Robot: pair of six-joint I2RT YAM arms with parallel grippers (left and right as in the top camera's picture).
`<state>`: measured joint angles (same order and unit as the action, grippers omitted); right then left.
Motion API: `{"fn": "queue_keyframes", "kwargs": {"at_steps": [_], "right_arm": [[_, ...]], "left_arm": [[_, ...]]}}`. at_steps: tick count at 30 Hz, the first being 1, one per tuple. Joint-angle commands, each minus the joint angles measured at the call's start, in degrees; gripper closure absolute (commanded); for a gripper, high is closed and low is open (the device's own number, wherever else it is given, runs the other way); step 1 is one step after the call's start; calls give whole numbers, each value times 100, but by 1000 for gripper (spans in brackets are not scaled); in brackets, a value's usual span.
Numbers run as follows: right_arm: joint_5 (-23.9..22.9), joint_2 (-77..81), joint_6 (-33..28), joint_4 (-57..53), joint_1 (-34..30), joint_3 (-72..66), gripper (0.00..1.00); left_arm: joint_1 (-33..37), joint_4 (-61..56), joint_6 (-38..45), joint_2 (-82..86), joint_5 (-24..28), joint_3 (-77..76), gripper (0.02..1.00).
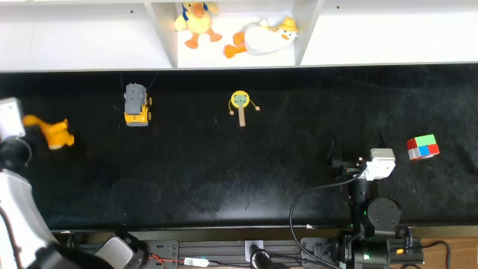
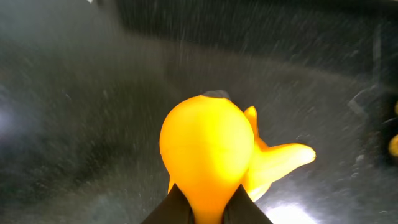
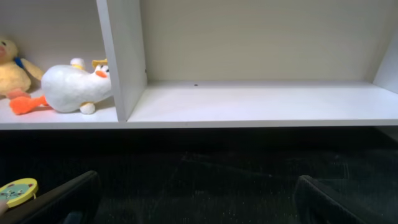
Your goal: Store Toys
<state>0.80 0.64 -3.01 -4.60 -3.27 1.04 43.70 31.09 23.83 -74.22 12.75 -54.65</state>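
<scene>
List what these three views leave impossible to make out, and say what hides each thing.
- Orange toy: what kind of toy it is. Left wrist view, too close and blurred; top view, too small.
- Yellow plush duck: most of its body. Right wrist view, cut off by the picture's edge.
- Rattle: its handle. Right wrist view, cut off by the picture's edge.

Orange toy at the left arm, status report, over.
Left gripper shut on orange toy. Right gripper open, facing the shelf. Toy truck nearby on table, not touching.
</scene>
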Motion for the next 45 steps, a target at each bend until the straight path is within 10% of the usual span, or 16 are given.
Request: {"fn": "queue_keyframes", "kwargs": {"at_steps": [1, 9, 45], "right_arm": [[-42, -39, 26, 22, 24, -76, 5], [-42, -39, 26, 22, 24, -76, 7], [-42, -39, 26, 22, 24, -76, 5]], "left_arm": [[-769, 68, -671, 264, -743, -758, 985], [-1523, -350, -1224, -382, -1545, -1655, 985], [-2065, -551, -1390, -2796, -2033, -3362, 982]]}}
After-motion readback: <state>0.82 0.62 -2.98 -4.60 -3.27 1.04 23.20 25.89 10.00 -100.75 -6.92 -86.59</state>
